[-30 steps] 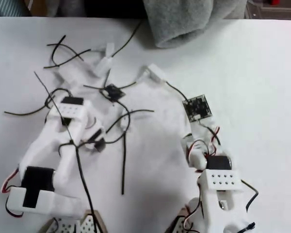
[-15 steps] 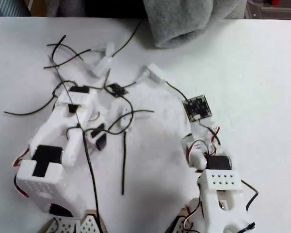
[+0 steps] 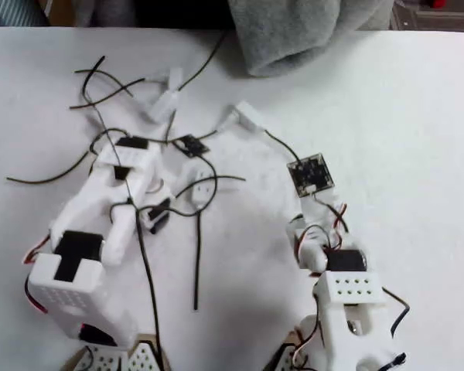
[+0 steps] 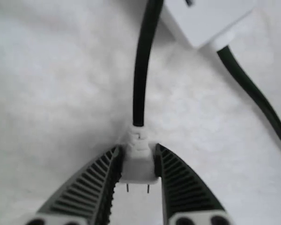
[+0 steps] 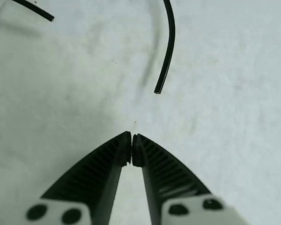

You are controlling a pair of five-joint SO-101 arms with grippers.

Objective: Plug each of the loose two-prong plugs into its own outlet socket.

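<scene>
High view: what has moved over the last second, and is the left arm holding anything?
The left arm moved farther out across the table, carrying along the black cable draped over it. Its jaws are shut on a white two-prong plug. The right arm nudged slightly toward it, jaws shut and empty. The white sockets and the grey cloth stayed put.

plug (image 4: 139,161) between left jaws, outlet block (image 4: 203,18) beyond

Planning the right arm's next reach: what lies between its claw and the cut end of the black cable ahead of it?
Bare white table, as the right wrist view shows: nothing sits between the shut right claw and the cable end.
</scene>
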